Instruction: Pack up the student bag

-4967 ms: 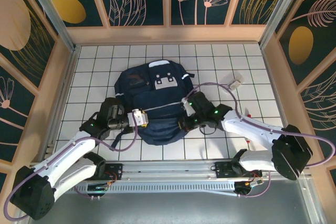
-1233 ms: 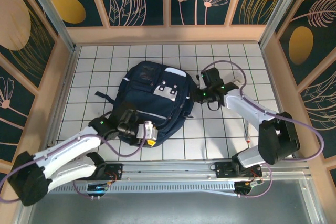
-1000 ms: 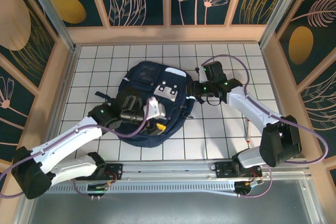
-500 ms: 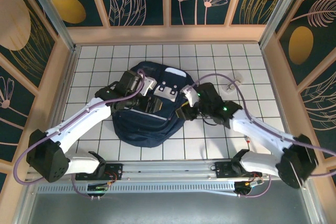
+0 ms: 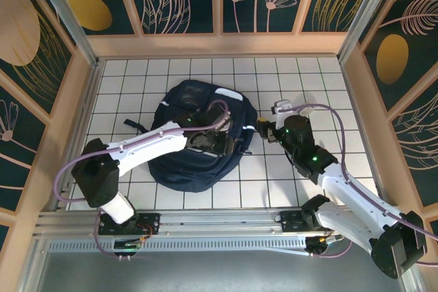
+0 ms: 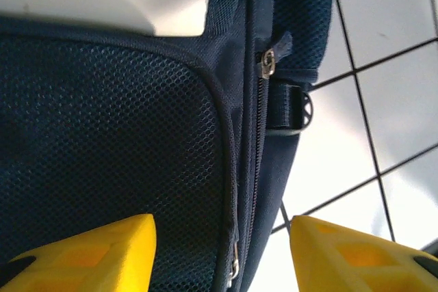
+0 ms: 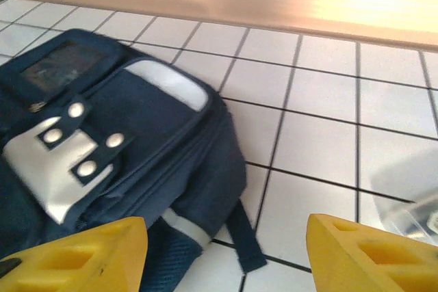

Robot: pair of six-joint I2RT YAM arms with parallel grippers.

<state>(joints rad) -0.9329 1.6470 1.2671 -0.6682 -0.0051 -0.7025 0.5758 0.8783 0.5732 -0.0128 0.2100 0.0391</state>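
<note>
Tabletop of white tiles (image 5: 308, 73) carries the student bag (image 5: 179, 167), which lies flat left of centre. The left gripper (image 5: 217, 140) hangs over the bag's right side, its yellow fingers (image 6: 82, 254) spread wide above the mesh fabric. The right gripper (image 5: 265, 130) sits just beside the bag's right edge, likewise spread and empty, and a small metal zipper pull (image 6: 268, 61) rests on the side seam.

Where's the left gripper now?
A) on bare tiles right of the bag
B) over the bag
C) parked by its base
B: the left gripper, fingers apart, hangs over the bag at its zipper.
</note>
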